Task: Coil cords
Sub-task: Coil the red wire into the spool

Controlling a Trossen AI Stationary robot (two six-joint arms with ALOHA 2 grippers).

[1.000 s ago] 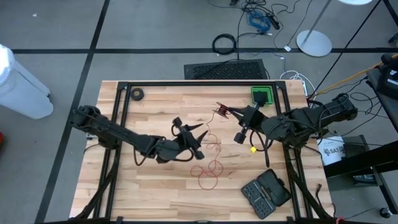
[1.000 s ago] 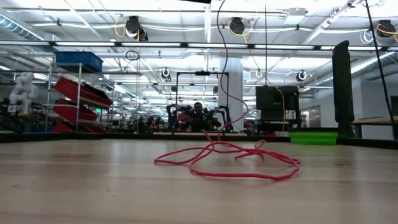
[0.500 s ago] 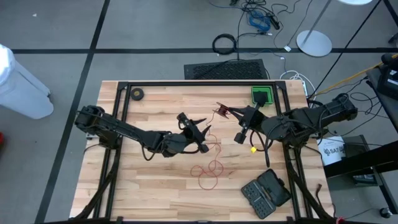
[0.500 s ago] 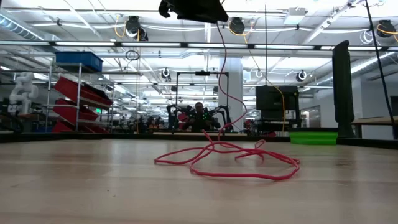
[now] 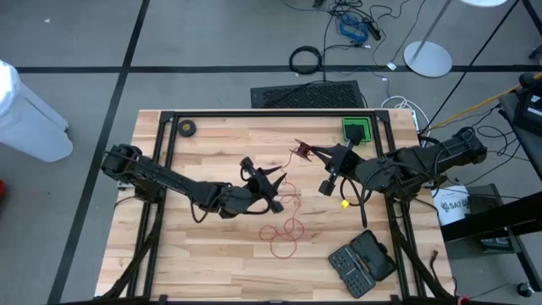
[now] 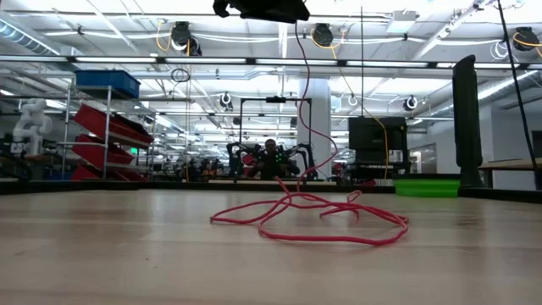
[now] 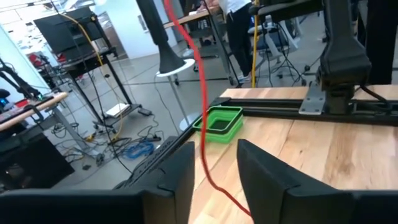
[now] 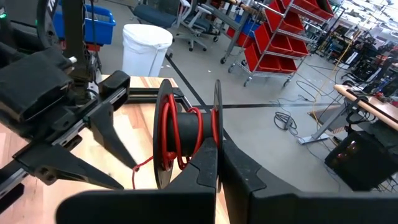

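The thin red cord lies in loose loops on the wooden table, and the low view shows the heap. One strand rises from the loops to the black reel, which has several red turns wound on it. My right gripper is shut on that reel, high above the table's middle right. My left gripper hovers above the loops, level and open. The rising strand runs between its two fingers; whether it touches one I cannot tell. My right gripper pinches the rim of the reel's thin flange between its two fingers, which come at it roughly level from the table's right side. The reel stands on edge, lifted clear of the table, and the cord hangs down from it.
A green tray stands at the far right and a black tool case lies at the near right. A small black roll sits at the far left. A yellow bit lies below the right arm. Black frame rails border the table.
My left gripper has gone toward the table's right edge, up to the hanging strand, and has come into the top of the low view. The strand now runs between its fingers. The reel, the right gripper and the loops on the table have stayed put.
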